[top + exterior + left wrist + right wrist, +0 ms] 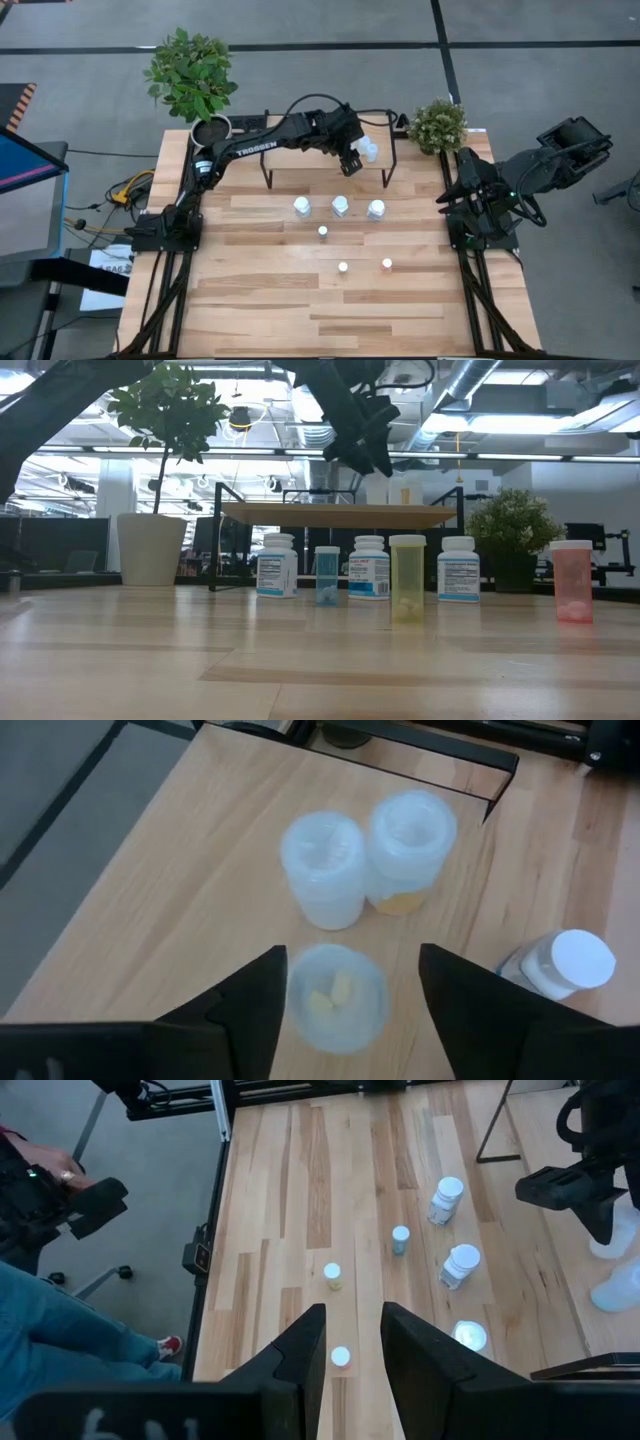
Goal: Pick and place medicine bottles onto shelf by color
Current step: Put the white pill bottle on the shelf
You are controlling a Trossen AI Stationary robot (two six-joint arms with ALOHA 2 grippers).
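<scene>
The light-wood shelf (300, 150) stands at the table's far side. My left gripper (352, 955) is open above the shelf's right part. Its fingers stand on either side of a small pale bottle (335, 998) holding yellowish pills. Two more pale bottles (322, 870) (412, 845) stand on the shelf just beyond it. Three white bottles (302, 207) (340, 206) (376, 209) stand in a row on the table before the shelf. Three small bottles (323, 232) (343, 267) (387, 264) stand nearer. My right gripper (353, 1310) is only slightly open at the table's right edge. My left gripper comes at the small pale bottle from above, with one finger (262, 995) close against its side and a gap at the other finger (450, 990). I cannot tell whether it touches the bottle.
A leafy plant in a white pot (210, 130) stands at the far left corner, and a small bushy plant (437, 125) at the far right. A seated person's legs (60, 1340) show beyond the table's edge in the right wrist view. The near half of the table (330, 320) is bare wood.
</scene>
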